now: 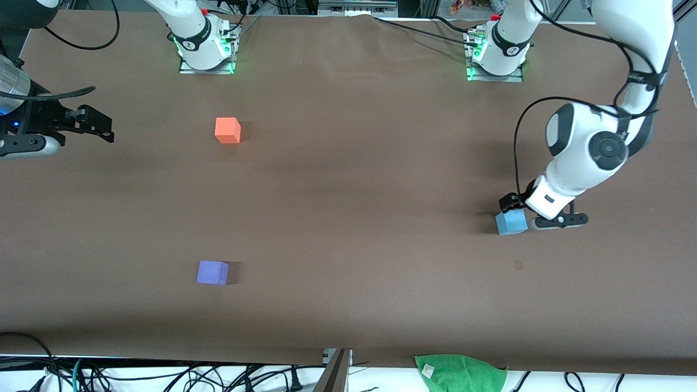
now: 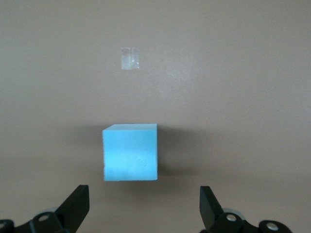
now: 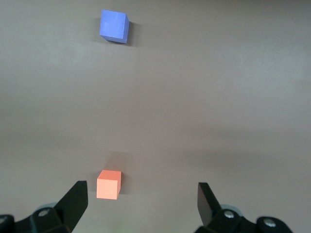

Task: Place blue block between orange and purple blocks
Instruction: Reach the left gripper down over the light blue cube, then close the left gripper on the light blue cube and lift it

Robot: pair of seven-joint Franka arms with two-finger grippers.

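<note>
The blue block [image 1: 511,222] lies on the brown table toward the left arm's end. My left gripper [image 1: 536,213] is in the air above it, open; in the left wrist view the blue block [image 2: 130,153] lies just ahead of the gripper [image 2: 144,206], not between the fingers. The orange block [image 1: 227,130] lies toward the right arm's end. The purple block [image 1: 212,272] lies nearer to the front camera than the orange block. My right gripper [image 1: 101,126] waits open and empty in the air at the right arm's end. Its wrist view [image 3: 142,204] shows the orange block [image 3: 108,184] and the purple block [image 3: 114,26].
A green cloth [image 1: 460,373] lies off the table's edge nearest the front camera. A small pale mark [image 1: 518,265] is on the table near the blue block; it also shows in the left wrist view [image 2: 130,58]. Cables run along the table edges.
</note>
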